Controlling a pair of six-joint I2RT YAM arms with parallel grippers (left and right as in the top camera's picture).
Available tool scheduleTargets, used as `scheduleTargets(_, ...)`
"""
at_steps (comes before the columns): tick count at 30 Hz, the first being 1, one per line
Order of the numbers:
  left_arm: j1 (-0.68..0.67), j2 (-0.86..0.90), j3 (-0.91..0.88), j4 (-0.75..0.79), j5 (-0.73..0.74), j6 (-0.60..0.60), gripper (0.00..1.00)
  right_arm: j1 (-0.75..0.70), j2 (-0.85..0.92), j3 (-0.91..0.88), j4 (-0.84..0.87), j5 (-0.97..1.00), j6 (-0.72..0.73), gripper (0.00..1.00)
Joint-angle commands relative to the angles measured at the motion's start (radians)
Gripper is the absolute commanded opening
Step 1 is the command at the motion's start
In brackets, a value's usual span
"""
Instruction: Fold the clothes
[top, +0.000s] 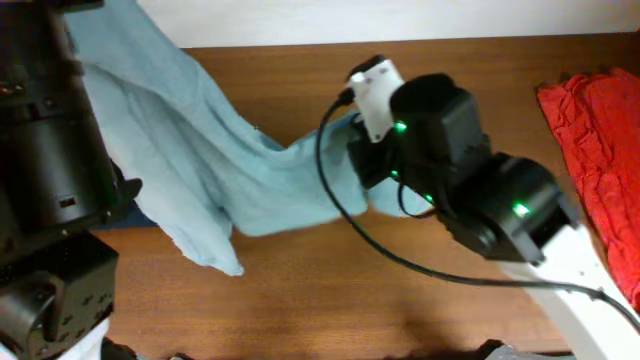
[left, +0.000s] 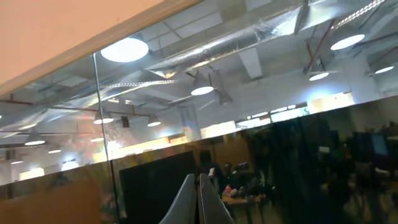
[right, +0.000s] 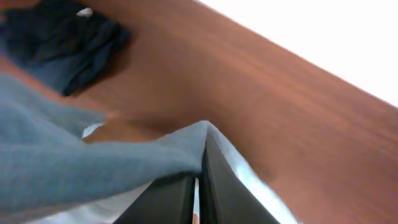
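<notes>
T-shirt (top: 190, 150) across the table's (top: 300, 300) left and middle, another garment (top: 600, 140) at its right edge.

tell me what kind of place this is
Probably a robotics lab in an open-plan industrial building: the left wrist view shows exposed silver ducting, round ceiling lights and a glass partition, while overhead there is a wooden table with a pale blue T-shirt and a red garment.

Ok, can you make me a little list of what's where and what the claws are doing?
table: brown wood
T-shirt: pale blue, stretched from upper left to the middle, not folded yet
right claw: shut on a bit of the T-shirt
left claw: shut, pointing up towards the ceiling
navy garment: crumpled on the table
red garment: crumpled at the right edge
</notes>
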Motion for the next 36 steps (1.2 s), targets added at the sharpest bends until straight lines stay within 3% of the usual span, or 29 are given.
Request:
scheduleTargets(1,-0.009,-0.004,0.011,0.026,0.015,0.006,0.02,-0.001,0.06,0.0,-0.001,-0.115,0.004,0.06)
scheduleTargets(3,-0.009,-0.004,0.011,0.039,0.015,0.006,0.02,-0.001,0.094,0.0,-0.008,-0.139,-0.02,0.09)
scheduleTargets(7,-0.009,-0.004,0.011,0.047,0.018,0.036,0.03,-0.001,0.161,0.0,-0.019,-0.323,-0.105,0.35)
scheduleTargets(11,-0.009,-0.002,0.011,0.048,0.019,0.069,0.03,0.0,0.175,0.0,-0.025,-0.37,-0.105,0.46)
scheduleTargets(19,-0.009,0.002,0.011,0.06,0.019,0.133,0.03,0.019,0.15,0.0,-0.046,-0.602,-0.177,0.5)
scheduleTargets(24,-0.009,0.005,0.011,0.095,0.019,0.137,0.03,0.088,0.182,0.0,-0.05,-0.603,-0.194,0.52)
scheduleTargets(30,-0.009,0.025,0.011,0.127,0.018,0.289,0.03,0.216,0.292,0.0,-0.079,-0.58,-0.214,0.52)
scheduleTargets(36,-0.009,0.034,0.011,0.166,0.011,0.294,0.04,0.279,0.363,0.0,-0.077,-0.538,-0.225,0.52)
